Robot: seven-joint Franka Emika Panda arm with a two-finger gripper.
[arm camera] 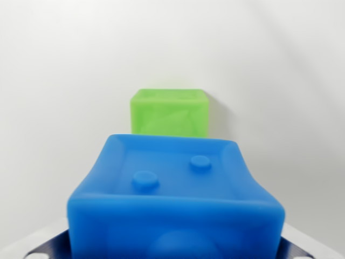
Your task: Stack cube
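Blue cube held close to the wrist camera, green cube beyond.
The blue cube [175, 202], two round studs on its recessed top, fills the lower frame, clamped by the tool [175, 249]; the green cube [170, 112] rests behind on the white desk [59, 108].

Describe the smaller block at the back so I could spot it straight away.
Start from the big blue cube that fills the bottom of the wrist view, close to the camera. Look just past its far edge, on the plain white surface: there sits the green cube. It is the only green thing, looks smaller, and is translucent, without the blue one's two round studs.
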